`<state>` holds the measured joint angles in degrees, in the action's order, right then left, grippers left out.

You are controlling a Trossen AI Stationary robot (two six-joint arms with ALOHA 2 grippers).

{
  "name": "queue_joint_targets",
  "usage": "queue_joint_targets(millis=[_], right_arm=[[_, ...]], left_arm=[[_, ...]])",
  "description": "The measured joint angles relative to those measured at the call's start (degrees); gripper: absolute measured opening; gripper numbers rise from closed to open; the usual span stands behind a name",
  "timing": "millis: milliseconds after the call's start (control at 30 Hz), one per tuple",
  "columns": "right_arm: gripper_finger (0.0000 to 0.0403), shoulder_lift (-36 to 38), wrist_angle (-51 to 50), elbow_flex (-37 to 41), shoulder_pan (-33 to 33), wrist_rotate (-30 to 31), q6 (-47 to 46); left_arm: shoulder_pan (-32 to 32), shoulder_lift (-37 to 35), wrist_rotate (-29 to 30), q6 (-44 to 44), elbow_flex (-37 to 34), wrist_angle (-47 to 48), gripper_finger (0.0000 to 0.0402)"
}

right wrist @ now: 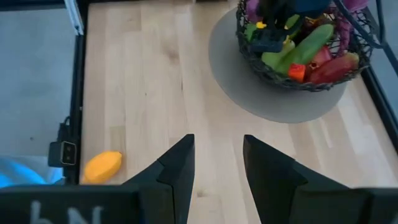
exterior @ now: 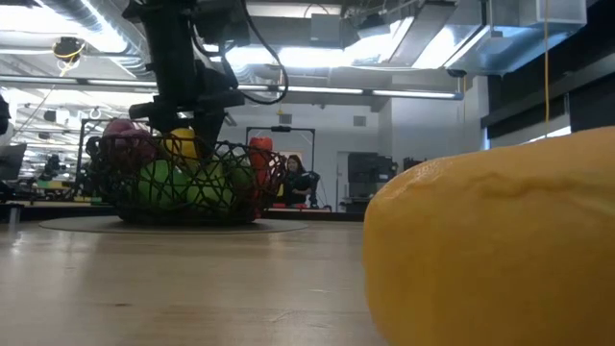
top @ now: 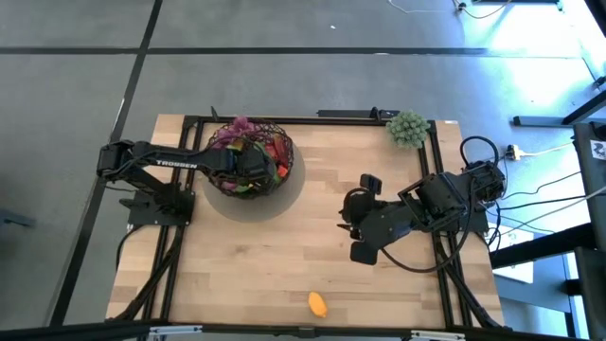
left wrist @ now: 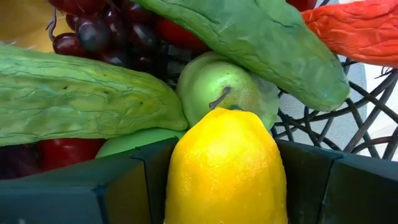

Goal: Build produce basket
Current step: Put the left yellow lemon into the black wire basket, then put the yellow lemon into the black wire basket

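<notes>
Clamped on a lemon [left wrist: 225, 167], my left gripper [top: 254, 169] hangs inside the basket [top: 220, 142], low over the pile. From that wrist I see the yellow fruit pinched between my two dark fingers [left wrist: 124, 186], just above a green apple [left wrist: 214, 93], with a cucumber [left wrist: 81, 99] to one side, a green pepper [left wrist: 267, 43] arching over, purple grapes [left wrist: 93, 31] behind and a red pepper [left wrist: 360, 31] against the wire. So this piece is in the right place but not yet let go, as I judge it.

Most of the job looks done: the basket sits on its grey mat [top: 284, 201] at the left-centre of the table [top: 312, 246], already heaped with produce.

Further right, my right gripper [top: 367, 218] waits above bare wood near the table's middle, its fingers [right wrist: 177, 165] parted with nothing between them.

One piece is left outside: a yellow-orange fruit [top: 318, 304] lying alone near the front edge, well apart from the basket. It may be the mango, though from above I cannot be sure. Fetching it and dropping it in seems to be what remains. The pale-green bushy clump [top: 408, 128] at the far right corner is not part of the load.
</notes>
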<state>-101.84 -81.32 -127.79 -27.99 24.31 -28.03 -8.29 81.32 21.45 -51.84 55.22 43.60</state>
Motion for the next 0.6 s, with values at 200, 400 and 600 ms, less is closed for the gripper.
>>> queue_joint_targets(millis=[200,400,600], right_arm=[[0.0136,0.0,1.51,0.0,0.0,-0.17,0.0],[0.0136,0.0,1.49,0.0,0.0,-0.09,0.0],[0.0136,0.0,1.46,0.0,0.0,-0.06,0.0]], left_arm=[[0.0,0.0,-1.57,0.11,0.0,0.01,0.0221],[0.0,0.0,-2.8,1.52,0.0,-0.06,0.0261],[0.21,-0.08,-3.52,5.86,0.0,0.76,0.0284]])
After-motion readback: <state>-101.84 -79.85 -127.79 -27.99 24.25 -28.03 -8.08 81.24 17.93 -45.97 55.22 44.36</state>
